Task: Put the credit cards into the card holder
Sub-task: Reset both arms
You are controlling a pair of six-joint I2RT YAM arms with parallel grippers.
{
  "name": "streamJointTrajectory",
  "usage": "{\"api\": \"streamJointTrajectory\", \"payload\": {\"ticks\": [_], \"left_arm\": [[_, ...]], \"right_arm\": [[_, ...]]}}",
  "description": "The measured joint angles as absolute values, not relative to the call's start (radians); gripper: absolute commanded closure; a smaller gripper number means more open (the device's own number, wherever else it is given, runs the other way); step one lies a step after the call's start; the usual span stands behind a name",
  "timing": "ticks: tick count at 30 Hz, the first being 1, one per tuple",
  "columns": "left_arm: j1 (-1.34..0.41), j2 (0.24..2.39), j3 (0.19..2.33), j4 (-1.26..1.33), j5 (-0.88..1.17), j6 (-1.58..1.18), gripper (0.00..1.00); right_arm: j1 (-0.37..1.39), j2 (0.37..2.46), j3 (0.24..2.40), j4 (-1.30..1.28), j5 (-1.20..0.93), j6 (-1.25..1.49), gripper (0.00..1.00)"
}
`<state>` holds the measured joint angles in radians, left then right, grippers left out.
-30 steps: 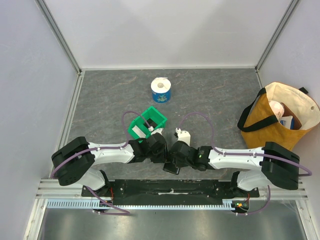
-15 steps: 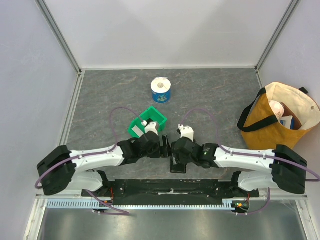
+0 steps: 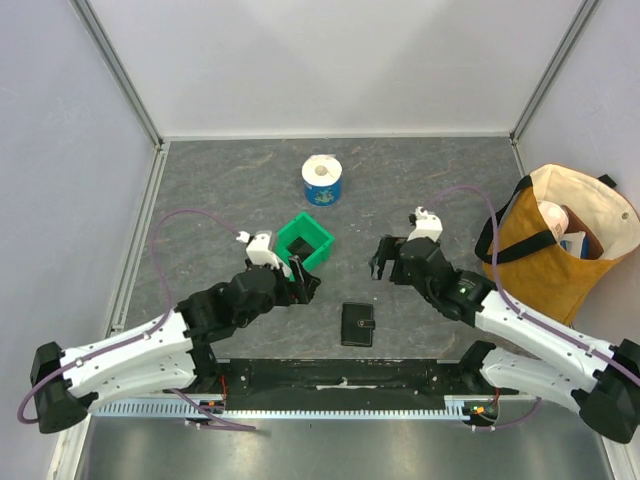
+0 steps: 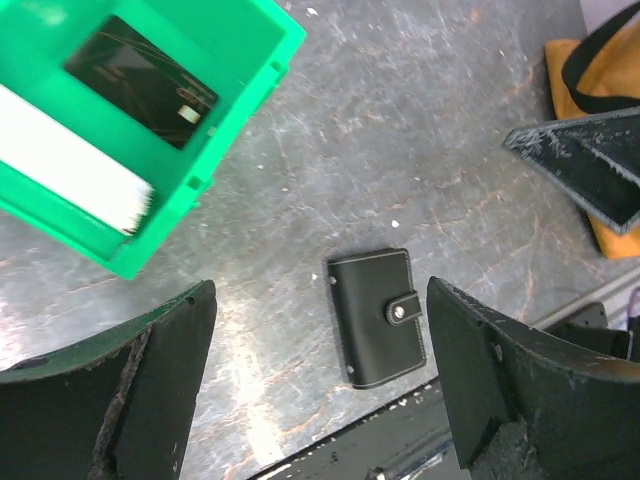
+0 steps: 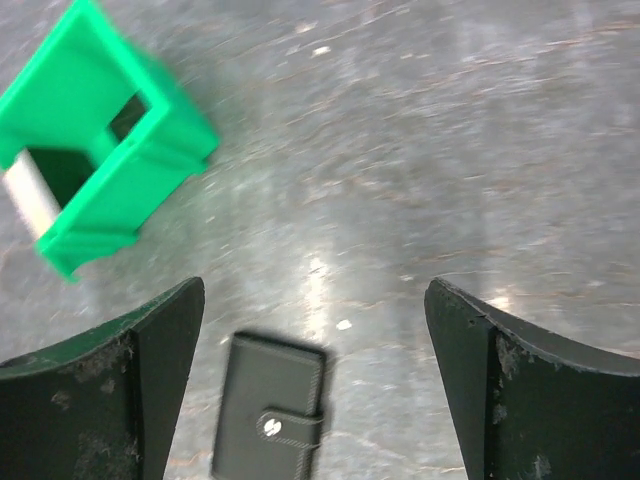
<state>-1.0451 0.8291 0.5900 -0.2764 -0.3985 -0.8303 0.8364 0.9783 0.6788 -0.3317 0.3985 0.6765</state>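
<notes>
The card holder (image 3: 357, 324) lies shut and snapped on the grey table near the front edge, also seen in the left wrist view (image 4: 377, 316) and, blurred, in the right wrist view (image 5: 270, 420). Two credit cards sit inside the green bin (image 3: 304, 243): a black one (image 4: 140, 82) and a white one (image 4: 70, 160). My left gripper (image 3: 298, 280) hovers open beside the bin, up-left of the card holder. My right gripper (image 3: 381, 262) hovers open up-right of it. In both wrist views the left gripper (image 4: 320, 380) and the right gripper (image 5: 315, 380) have nothing between their fingers.
A blue-and-white paper roll (image 3: 322, 181) stands behind the bin. A tan tote bag (image 3: 560, 240) with black handles sits at the right wall. The black base rail (image 3: 340, 375) runs just in front of the card holder.
Both grippers were shut together over the card holder at the front; they have opened, let it go and swung apart and back. The card holder now lies alone and shut.
</notes>
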Motion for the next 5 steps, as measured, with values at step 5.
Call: {"api": "streamJointTrajectory", "payload": {"ticks": [5], "left_arm": [[-1.045,0.748,0.590,-0.360,-0.492,-0.802,0.09]], "right_arm": [[0.668,0.953,0.641,-0.358,0.402,0.634,0.02]]}}
